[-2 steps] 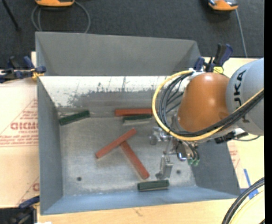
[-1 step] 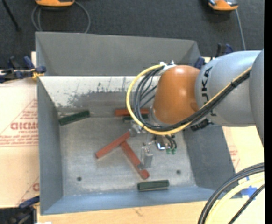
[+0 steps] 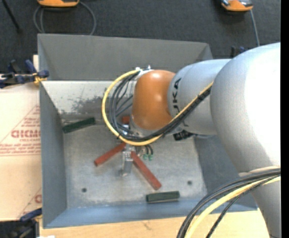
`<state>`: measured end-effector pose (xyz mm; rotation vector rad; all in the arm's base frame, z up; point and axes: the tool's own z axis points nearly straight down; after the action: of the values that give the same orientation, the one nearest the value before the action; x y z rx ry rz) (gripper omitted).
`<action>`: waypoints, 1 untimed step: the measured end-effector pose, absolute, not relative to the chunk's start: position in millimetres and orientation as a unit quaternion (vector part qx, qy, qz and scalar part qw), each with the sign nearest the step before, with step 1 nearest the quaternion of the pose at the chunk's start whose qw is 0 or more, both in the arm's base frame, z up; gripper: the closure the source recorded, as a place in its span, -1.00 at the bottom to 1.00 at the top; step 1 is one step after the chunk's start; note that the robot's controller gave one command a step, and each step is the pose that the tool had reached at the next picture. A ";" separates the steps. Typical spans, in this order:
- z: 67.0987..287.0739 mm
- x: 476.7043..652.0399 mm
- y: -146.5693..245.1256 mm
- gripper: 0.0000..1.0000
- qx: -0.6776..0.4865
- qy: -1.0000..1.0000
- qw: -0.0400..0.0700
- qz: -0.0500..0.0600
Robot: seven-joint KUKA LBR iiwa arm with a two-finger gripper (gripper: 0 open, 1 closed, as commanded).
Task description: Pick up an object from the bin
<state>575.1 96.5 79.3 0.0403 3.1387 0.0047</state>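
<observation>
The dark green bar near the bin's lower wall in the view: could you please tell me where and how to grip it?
Probably at its middle, from straight above, closing across its narrow width: the dark green bar lies flat, apart from the other things, both long sides free.

Prob. robot lab: KUKA arm, metal bin

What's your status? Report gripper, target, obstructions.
Gripper low at middle of bin, between left red stick and right red stick. Back green bar and front green bar lie clear.
</observation>
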 end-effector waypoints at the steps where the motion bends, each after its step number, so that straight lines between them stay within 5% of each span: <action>1: 81.3 575.5 93.9 1.00 0.014 1.000 0.002 0.001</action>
<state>575.5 93.9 81.3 0.0436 3.1373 0.0021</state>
